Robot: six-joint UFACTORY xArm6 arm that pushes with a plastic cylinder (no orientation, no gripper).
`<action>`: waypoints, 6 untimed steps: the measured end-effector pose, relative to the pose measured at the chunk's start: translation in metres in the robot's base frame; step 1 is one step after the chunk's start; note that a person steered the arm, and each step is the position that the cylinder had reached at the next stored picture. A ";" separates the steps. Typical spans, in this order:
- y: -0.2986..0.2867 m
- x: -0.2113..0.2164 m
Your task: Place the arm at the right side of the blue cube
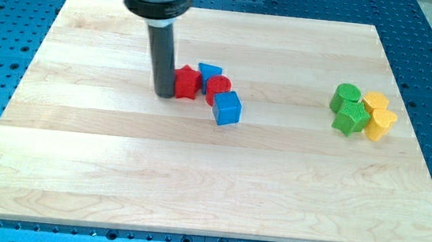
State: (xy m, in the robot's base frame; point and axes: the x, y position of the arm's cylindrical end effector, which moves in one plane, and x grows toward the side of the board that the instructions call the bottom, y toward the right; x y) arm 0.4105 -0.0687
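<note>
The blue cube point(227, 108) lies near the board's middle, a little toward the view's top. A red cylinder point(218, 88) touches its upper left side. A blue triangular block point(209, 72) sits just above that. A red star-shaped block point(186, 82) lies to the left of them. My tip point(164, 94) rests on the board against the red star block's left side, well to the left of the blue cube.
At the view's right stand a green cylinder point(345, 96), a green star-shaped block point(351, 117), a yellow block point(376, 102) and a yellow block point(381, 124), all bunched together. The wooden board point(210, 184) lies on a blue perforated table.
</note>
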 end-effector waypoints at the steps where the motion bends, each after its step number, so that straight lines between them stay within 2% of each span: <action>1: 0.002 0.000; 2: -0.015 0.042; 3: 0.024 0.071; 4: 0.066 0.072; 5: 0.082 0.072; 6: 0.134 0.072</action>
